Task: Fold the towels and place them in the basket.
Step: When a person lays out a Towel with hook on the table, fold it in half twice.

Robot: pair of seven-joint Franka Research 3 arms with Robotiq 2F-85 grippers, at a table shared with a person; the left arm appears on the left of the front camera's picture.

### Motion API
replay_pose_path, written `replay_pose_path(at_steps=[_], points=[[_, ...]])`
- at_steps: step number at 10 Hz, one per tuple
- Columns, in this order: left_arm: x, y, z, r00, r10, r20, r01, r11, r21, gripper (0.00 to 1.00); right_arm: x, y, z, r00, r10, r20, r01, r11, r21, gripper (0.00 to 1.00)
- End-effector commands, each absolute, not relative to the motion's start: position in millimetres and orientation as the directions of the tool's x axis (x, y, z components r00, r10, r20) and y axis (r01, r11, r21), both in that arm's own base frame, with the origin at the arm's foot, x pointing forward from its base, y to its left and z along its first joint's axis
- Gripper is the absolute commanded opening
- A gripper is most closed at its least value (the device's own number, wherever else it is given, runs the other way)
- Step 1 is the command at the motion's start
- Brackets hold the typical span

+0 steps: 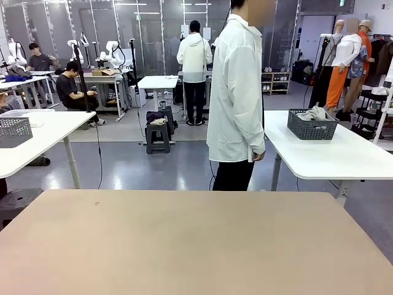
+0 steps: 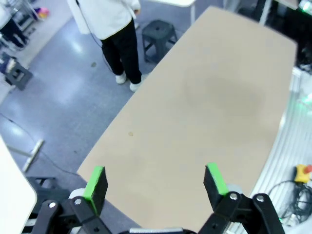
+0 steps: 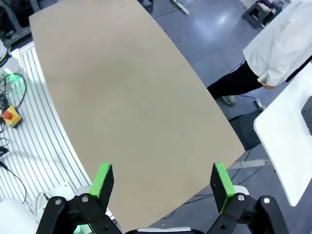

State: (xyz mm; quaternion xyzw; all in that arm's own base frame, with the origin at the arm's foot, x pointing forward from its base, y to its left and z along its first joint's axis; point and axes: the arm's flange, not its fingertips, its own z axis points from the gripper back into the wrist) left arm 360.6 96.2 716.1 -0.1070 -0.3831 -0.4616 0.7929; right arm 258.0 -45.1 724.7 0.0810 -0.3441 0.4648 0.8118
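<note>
Left gripper (image 2: 155, 179) and right gripper (image 3: 162, 179): we see each above the tan counter (image 1: 196, 246), green-padded fingers spread wide with bare counter between them. A person (image 1: 236, 98) in a white shirt stands at its far edge. Beyond, to the right, the dark grey basket (image 1: 312, 129) sits on a white counter (image 1: 344, 157). Pale crumpled towels (image 1: 314, 113) lie heaped inside the basket.

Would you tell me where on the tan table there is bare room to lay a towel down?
The whole tan table is bare, from its near edge to the far edge near the person. The left pincer and right pincer hang open above it. Crowded: the grey basket on the white table, holding cloth.
</note>
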Motion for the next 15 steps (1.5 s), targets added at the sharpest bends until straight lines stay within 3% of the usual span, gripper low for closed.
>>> replay_pose_path(at_steps=[1, 6, 12, 15], points=[[345.1, 113.2, 732.5, 0.241, -0.658, 0.713, 0.843, 0.506, 0.183, 1.0, 245.4, -54.7, 731.9, 0.277, 0.73, 0.624, -0.856, 0.483, -0.185, 1.0], [311.5, 135.2, 751.2, 0.179, -0.694, 0.697, 0.874, 0.437, 0.211, 1.0, 230.5, -86.8, 744.2, 0.164, 0.782, 0.601, -0.917, 0.345, -0.199, 1.0], [310.8, 138.6, 749.1, 0.146, -0.712, 0.687, 0.911, 0.367, 0.187, 1.0, 227.4, -103.7, 754.0, 0.157, 0.747, 0.646, -0.931, 0.331, -0.156, 1.0], [313.7, 133.6, 746.8, 0.097, -0.625, 0.775, 0.934, 0.327, 0.147, 1.0, 226.6, -111.0, 752.3, 0.128, 0.706, 0.696, -0.945, 0.299, -0.129, 1.0]])
